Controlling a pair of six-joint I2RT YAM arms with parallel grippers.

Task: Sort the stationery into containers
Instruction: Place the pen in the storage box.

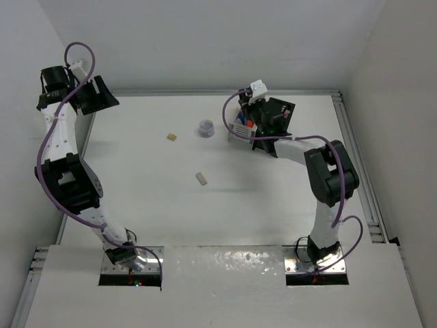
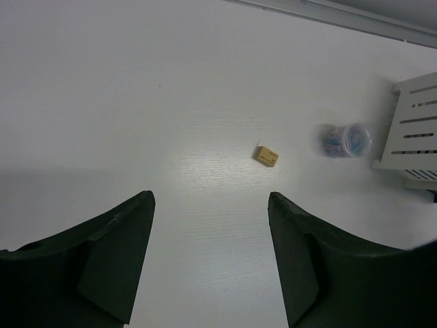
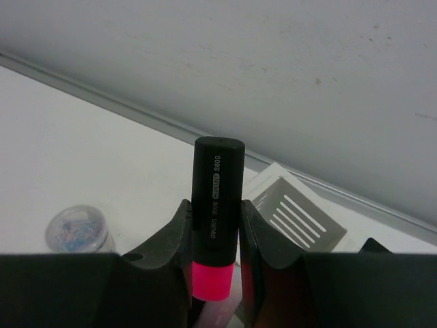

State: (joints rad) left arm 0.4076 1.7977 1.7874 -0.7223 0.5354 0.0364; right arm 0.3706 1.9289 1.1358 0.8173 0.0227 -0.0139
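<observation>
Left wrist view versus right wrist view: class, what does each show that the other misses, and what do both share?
Only left wrist: a beige eraser on the table, beyond open, empty jaws. Only right wrist: a black highlighter with a pink end, clamped between the jaws. Both: the clear round tub and the white slatted bin.

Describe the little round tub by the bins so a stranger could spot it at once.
Find the white slatted bin at the far side of the table. Just left of it stands the round tub. It is see-through with coloured bits inside, unlike the solid beige block nearby.
</observation>
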